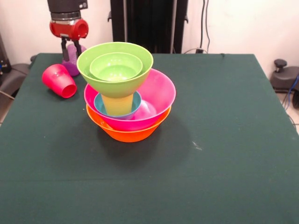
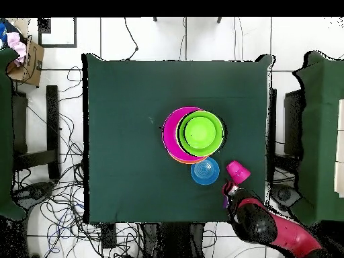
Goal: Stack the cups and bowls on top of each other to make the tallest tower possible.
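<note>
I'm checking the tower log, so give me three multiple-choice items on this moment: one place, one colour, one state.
1. Where is the small green bowl?
A. On the table
B. Inside the large green bowl
C. Under the pink bowl

2. What colour is the bottom bowl?
A. Orange
B. Blue
C. Green

3. How is the red cup?
A. Standing upright
B. Stacked on top
C. Lying on its side

Answers:
1 B: the small green bowl nests in the large green bowl at the top.
2 A: the orange bowl rests on the table.
3 C: the red cup lies tipped over, apart from the stack.
</note>
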`<move>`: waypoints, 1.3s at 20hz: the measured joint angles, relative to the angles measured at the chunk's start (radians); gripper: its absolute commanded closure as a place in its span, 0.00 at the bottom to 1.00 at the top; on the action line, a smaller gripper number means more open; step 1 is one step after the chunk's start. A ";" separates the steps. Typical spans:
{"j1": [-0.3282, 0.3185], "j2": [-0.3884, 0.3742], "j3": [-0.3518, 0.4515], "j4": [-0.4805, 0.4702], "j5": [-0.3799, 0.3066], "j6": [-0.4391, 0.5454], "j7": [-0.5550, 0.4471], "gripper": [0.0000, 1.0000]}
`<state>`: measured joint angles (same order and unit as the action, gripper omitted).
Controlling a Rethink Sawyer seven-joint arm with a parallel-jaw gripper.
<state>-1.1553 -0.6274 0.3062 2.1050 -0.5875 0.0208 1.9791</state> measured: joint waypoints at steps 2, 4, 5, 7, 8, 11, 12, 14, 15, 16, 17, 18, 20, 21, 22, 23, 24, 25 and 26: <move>-0.002 0.020 -0.001 -0.010 0.000 0.000 0.000 0.00; -0.006 0.033 -0.001 -0.015 0.000 0.000 0.000 0.00; -0.008 0.037 -0.001 -0.017 0.000 0.000 0.000 0.00; -0.018 0.051 -0.001 -0.023 0.000 0.000 0.000 0.00; -0.022 0.054 -0.001 -0.025 0.000 0.000 0.000 0.00; -0.039 0.062 0.000 -0.029 0.000 0.000 0.000 0.00; -0.047 0.063 0.000 -0.029 0.000 0.000 0.000 0.00; -0.058 0.063 0.000 -0.029 0.000 0.000 0.000 0.00; -0.067 0.062 0.000 -0.029 0.000 0.000 0.000 0.00; -0.073 0.061 0.000 -0.029 0.000 0.000 0.000 0.00; -0.082 0.059 0.002 -0.029 0.000 0.000 0.000 0.00; -0.089 0.056 0.003 -0.029 0.000 0.000 0.000 0.00; -0.101 0.047 0.003 -0.029 0.000 0.000 0.000 0.00; -0.103 0.044 0.003 -0.029 0.000 0.000 0.000 0.00; -0.105 0.040 0.003 -0.029 0.000 0.000 0.000 0.00; -0.108 0.034 0.003 -0.029 0.000 0.000 0.000 0.00; -0.108 0.032 0.003 -0.029 0.000 0.000 0.000 0.00; -0.108 0.026 0.003 -0.029 0.000 0.000 0.000 0.00; -0.107 0.024 0.003 -0.030 0.000 0.000 0.000 0.00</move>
<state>-1.2627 -0.6031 0.3091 2.0754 -0.5875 0.0208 1.9791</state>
